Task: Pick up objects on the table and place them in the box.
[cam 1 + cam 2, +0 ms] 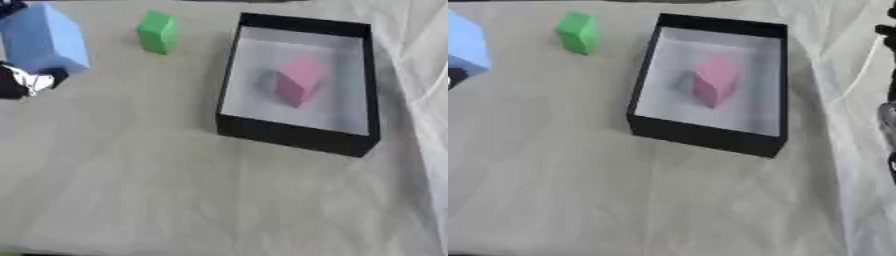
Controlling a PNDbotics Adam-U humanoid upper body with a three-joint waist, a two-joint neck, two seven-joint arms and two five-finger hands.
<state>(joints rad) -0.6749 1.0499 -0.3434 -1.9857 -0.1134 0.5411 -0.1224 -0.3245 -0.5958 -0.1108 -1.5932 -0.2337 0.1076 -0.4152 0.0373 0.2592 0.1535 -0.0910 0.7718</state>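
Blue block [42,37]: a large pale-blue block at the far left, tilted, with dark and silver parts of the left hand [26,82] showing just under its lower edge; it seems raised off the table rather than resting flat, though that is a judgement.
Left hand: only a small part shows beneath the blue block; the block appears to be in its hold, but how far the fingers are closed cannot be told.
Green block [157,32]: standing upright on the table near the far edge, between the blue block and the box, apart from both.
Pink block [297,80]: already inside the box, standing on the pale floor near the middle, clear of the walls.
Box [293,135]: black-walled, open-topped, white inside, to the right of the green block; plenty of bare floor around the pink block.
Handling: the blocks look like light, stiff, foam-like solids with flat matt faces; likely not fragile or slippery. Opposite flat faces are the sensible place to take hold; the blue block's bulk probably calls for a wide spread.
Table [175,190]: covered in a pale cloth, creased at the right side.
Right hand: no clear view of it; dark shapes at the right edge of the right eye view cannot be identified.
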